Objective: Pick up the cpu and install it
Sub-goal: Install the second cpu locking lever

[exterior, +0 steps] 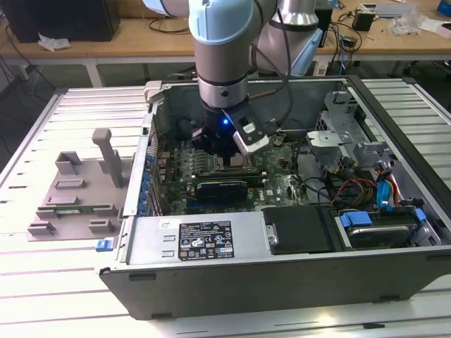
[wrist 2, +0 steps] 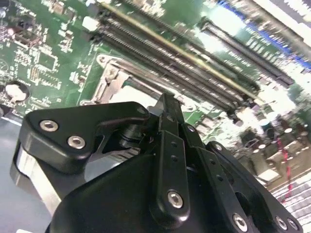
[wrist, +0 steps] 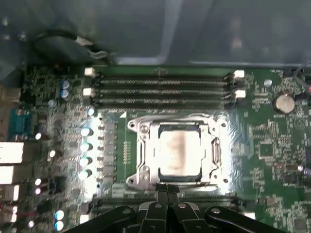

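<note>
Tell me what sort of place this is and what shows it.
Likely a robotics lab or electronics workshop. An open computer case lies on a slatted metal table under the robot arm, with wooden workbenches strewn with cables and parts behind it.

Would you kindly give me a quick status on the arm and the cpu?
Gripper down inside the computer case, fingers together, at the socket edge. Cpu lying in the motherboard socket, silvery top showing. Nothing across the socket.
</note>
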Controlling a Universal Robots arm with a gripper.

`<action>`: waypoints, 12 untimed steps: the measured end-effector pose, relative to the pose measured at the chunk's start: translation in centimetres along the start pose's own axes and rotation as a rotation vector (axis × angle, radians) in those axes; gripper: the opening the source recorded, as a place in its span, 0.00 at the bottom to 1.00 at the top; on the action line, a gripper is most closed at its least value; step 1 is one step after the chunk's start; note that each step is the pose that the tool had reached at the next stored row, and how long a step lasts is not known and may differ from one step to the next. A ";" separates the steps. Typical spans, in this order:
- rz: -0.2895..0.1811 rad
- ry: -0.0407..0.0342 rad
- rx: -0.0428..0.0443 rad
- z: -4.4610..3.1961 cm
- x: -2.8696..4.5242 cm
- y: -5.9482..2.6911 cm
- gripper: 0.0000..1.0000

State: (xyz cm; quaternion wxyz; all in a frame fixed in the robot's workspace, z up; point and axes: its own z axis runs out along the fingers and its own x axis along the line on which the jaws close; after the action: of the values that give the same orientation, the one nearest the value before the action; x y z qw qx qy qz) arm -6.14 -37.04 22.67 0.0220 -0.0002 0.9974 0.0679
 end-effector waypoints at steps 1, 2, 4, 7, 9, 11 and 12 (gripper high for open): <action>0.000 0.0000 0.0011 0.04 -0.15 0.20 0.11; 0.000 0.0000 0.0038 0.11 -0.44 0.68 0.11; 0.000 0.0000 0.0065 0.22 -0.74 1.32 0.11; 0.000 0.0001 0.0094 0.35 -1.50 2.07 0.11; 0.000 0.0001 0.0114 -0.43 -1.74 2.58 0.11; 0.000 0.0000 0.0121 -0.59 -1.75 2.61 0.11; 0.000 0.0001 0.0123 -0.60 -1.75 2.61 0.11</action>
State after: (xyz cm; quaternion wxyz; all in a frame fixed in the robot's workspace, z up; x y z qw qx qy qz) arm -4.42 -34.54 23.69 0.0220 -0.0002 0.9978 0.0618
